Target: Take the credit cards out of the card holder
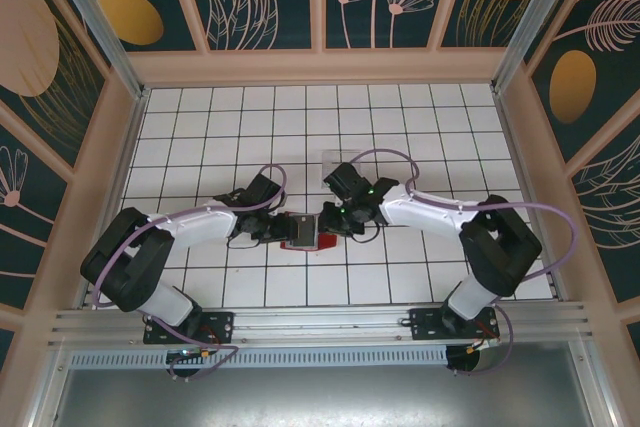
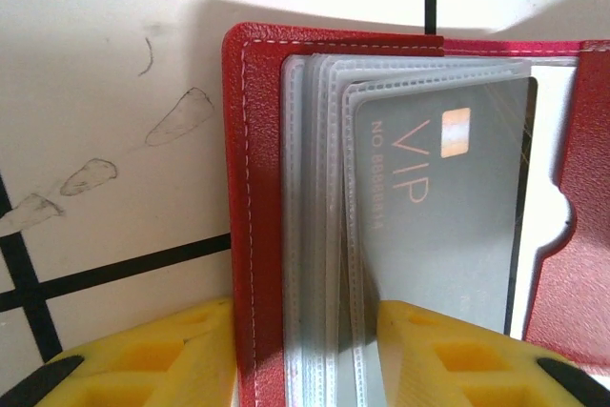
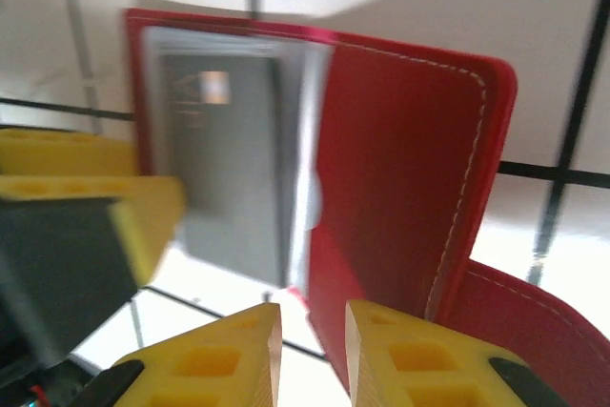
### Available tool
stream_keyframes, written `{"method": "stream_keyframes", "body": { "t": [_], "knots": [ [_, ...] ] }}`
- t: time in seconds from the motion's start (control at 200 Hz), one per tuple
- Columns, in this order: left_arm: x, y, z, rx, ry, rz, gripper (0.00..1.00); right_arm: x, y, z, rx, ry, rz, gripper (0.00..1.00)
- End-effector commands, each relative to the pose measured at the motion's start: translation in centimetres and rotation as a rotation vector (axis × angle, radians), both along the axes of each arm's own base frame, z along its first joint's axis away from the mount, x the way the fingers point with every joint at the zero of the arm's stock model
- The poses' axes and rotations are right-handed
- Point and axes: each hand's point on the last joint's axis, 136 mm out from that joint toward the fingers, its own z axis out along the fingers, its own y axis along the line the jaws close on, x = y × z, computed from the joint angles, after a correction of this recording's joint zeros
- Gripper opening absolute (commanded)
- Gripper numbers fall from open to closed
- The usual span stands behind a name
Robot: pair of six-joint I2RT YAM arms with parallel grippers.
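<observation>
Between both hands the card holder (image 2: 286,188) lies open; left hand (image 2: 305,355) stands open over its left edge.

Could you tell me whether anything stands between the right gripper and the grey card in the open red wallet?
Yes: the grey VIP card sits inside a clear plastic sleeve of the red folding wallet, and the wallet's red flap lies nearest the right gripper.

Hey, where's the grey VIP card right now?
The grey VIP card sits in a clear sleeve inside the open red card holder, which lies on the tiled table between the left gripper and the right gripper, near the table's front middle.
</observation>
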Motion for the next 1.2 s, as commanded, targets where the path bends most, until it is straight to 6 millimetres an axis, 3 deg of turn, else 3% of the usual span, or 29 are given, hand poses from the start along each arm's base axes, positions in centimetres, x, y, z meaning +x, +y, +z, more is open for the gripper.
{"method": "stream_keyframes", "body": {
  "t": [0.0,0.27,0.425,0.545,0.706,0.826,0.991,1.196],
  "knots": [
    [-1.8,-0.3,-0.2,-0.042,0.059,-0.023,0.43,0.3,-0.9,-1.5,0.0,0.01,0.008,0.25],
    [-2.3,-1.0,0.4,-0.092,0.067,-0.047,0.39,1.0,-3.5,-4.3,-0.063,0.023,-0.023,0.24],
    [-0.9,-0.1,1.0,-0.024,0.01,-0.019,0.39,1.7,-4.3,-3.7,-0.099,0.001,-0.05,0.23],
    [0.1,0.5,1.8,0.026,-0.033,0.002,0.4,2.3,-3.1,-1.1,-0.047,-0.04,-0.053,0.23],
    [0.9,-0.3,3.6,-0.015,-0.069,0.001,0.41,2.6,-0.5,1.7,0.058,-0.068,-0.023,0.23],
    [1.1,-1.0,3.8,-0.043,-0.06,-0.002,0.4,2.7,1.7,3.0,0.164,-0.07,0.016,0.23],
    [1.0,-1.4,2.9,-0.059,-0.034,0.002,0.37,2.6,3.2,2.7,0.229,-0.052,0.064,0.24],
    [0.9,-0.4,1.0,0.015,-0.015,0.012,0.4,2.4,3.4,0.7,0.205,-0.017,0.088,0.24]
  ]
}}
